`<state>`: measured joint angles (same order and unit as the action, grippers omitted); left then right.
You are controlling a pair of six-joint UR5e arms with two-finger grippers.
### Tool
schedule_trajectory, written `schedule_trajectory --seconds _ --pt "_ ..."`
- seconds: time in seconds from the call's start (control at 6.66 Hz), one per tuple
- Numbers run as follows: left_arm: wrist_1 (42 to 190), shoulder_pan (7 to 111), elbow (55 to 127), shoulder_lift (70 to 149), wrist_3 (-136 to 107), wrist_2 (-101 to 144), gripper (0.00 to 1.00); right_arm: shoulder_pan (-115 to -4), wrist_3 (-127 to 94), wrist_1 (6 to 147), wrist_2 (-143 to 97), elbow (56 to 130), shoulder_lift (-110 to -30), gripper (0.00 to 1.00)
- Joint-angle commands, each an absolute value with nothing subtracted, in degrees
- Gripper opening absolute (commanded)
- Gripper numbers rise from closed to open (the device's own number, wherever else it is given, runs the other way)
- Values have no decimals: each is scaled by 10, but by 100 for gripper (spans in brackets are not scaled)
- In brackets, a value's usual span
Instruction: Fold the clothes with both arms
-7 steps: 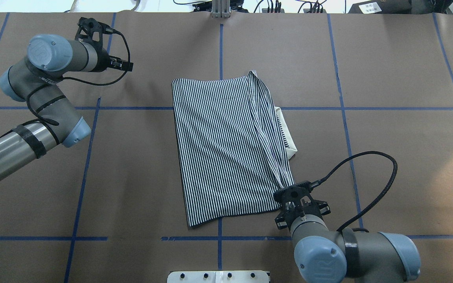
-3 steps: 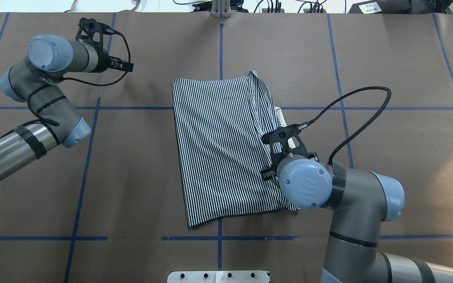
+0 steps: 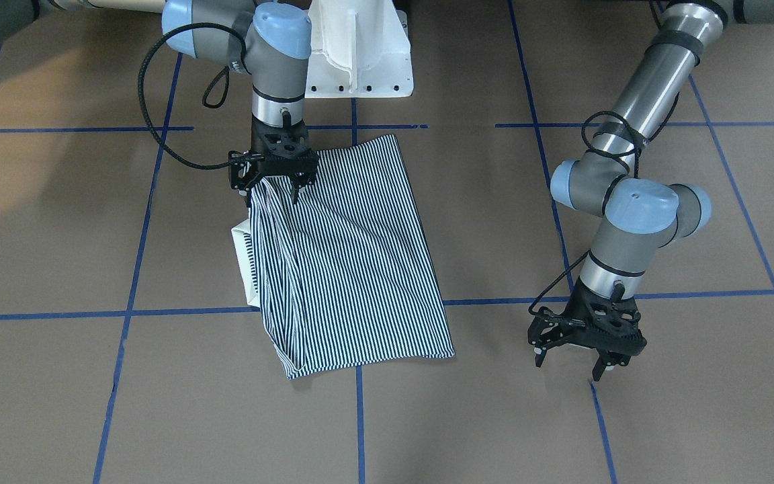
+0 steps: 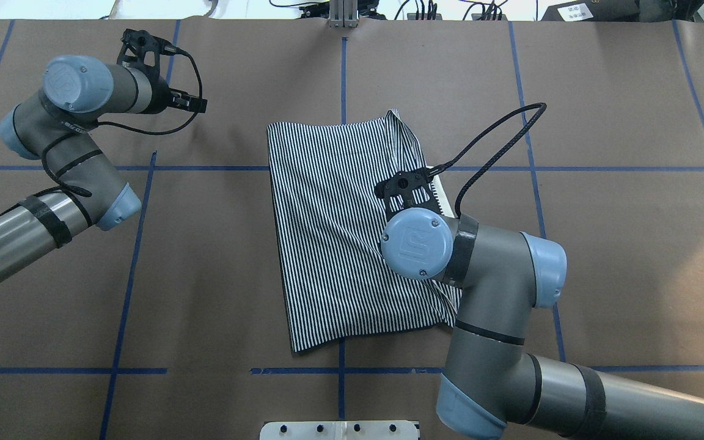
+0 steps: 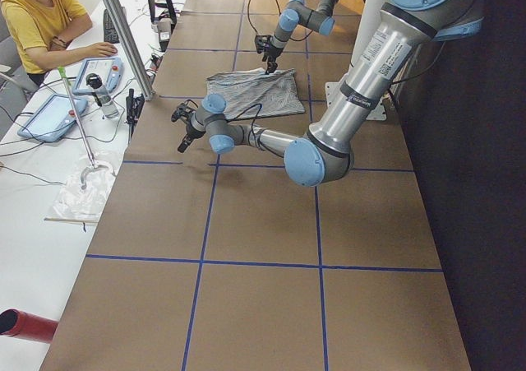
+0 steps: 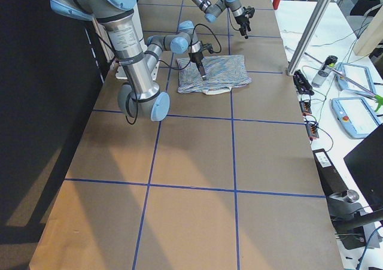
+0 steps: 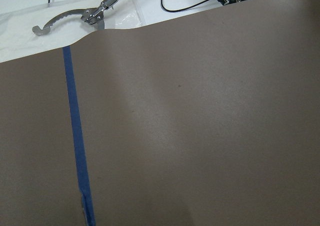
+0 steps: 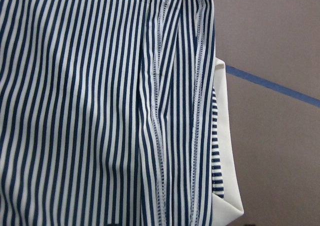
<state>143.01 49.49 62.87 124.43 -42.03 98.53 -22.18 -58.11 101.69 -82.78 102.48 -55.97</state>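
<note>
Right tool [image 3: 278, 188]: opening over edge of navy-and-white striped polo shirt [image 4: 352, 244]
Left tool [image 3: 585, 356]: spread, hovering over brown counter [image 4: 602, 122]
Risk: thin pinch slipping, fold collapsing skewed

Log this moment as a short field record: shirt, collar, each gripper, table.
shirt: striped polo, folded into a rectangle, flat on the table
collar: white, sticking out from under the shirt's edge on the robot's right
right gripper: over the shirt's near-robot corner, opening
left gripper: open, above bare table, apart from the shirt
table: brown paper with blue tape lines
</note>
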Motion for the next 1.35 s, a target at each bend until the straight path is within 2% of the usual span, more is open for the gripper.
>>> schedule_trajectory --seconds 0.0,1.2 --pt "1434 495 628 1244 -421 985 100 -220 -581 1031 -831 1003 -556 100" --pt "1437 495 629 1239 -421 985 100 -215 -543 1080 -838 1004 -570 100"
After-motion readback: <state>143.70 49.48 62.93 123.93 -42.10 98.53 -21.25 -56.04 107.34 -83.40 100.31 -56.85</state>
